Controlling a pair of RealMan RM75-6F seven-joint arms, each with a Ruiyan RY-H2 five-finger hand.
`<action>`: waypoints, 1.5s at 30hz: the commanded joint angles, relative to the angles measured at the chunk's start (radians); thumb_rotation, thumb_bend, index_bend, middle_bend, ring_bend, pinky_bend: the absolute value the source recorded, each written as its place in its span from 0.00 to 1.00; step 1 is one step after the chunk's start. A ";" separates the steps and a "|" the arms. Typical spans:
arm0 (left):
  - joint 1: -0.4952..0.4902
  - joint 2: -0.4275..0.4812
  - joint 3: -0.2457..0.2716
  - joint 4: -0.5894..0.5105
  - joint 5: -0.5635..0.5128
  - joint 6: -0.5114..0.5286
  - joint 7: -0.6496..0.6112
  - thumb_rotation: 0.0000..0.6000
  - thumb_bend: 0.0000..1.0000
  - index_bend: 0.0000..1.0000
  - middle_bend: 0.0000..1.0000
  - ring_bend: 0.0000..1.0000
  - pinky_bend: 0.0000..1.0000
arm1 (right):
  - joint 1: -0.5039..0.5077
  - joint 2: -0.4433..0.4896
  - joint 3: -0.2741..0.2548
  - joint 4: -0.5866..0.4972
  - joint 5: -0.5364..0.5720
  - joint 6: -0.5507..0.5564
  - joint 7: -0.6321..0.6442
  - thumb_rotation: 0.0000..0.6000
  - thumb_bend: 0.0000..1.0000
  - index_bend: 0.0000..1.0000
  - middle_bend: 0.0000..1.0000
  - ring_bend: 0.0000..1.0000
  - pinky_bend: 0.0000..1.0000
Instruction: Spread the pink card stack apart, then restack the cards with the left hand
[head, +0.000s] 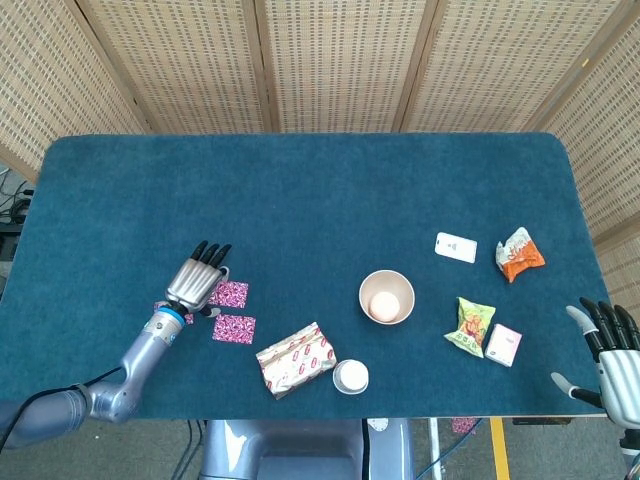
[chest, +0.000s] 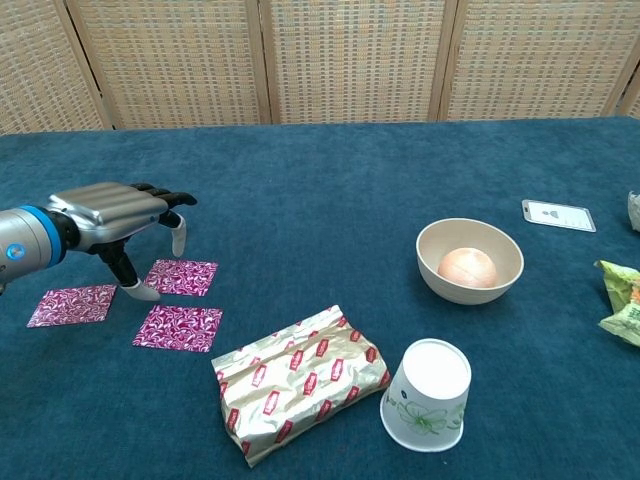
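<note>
Three pink patterned cards lie apart on the blue table at the left: a far one, a near one and a left one. My left hand hovers low over them, fingers stretched forward and apart, holding nothing. Its thumb points down and its tip meets the cloth just left of the far card. From the head view the left hand covers most of the left card, beside the far card and the near card. My right hand stays off the table's front right corner, fingers spread, empty.
A gold and red snack packet and an upturned paper cup lie right of the cards. Further right stand a bowl with a round item, a white phone, a green bag, a pink box and an orange bag.
</note>
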 joint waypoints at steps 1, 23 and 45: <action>-0.002 -0.004 -0.001 0.005 -0.003 0.000 0.003 0.84 0.10 0.38 0.00 0.00 0.00 | 0.000 0.000 0.000 0.000 -0.001 0.001 -0.001 1.00 0.10 0.12 0.08 0.00 0.00; -0.018 -0.031 -0.007 0.036 -0.018 -0.011 0.013 0.83 0.10 0.38 0.00 0.00 0.00 | -0.006 0.002 0.000 0.001 0.002 0.005 -0.004 1.00 0.10 0.13 0.08 0.00 0.00; -0.035 -0.056 -0.013 0.055 -0.067 -0.029 0.038 0.83 0.13 0.38 0.00 0.00 0.00 | -0.009 0.002 0.004 0.001 0.016 0.000 -0.002 1.00 0.11 0.13 0.08 0.00 0.00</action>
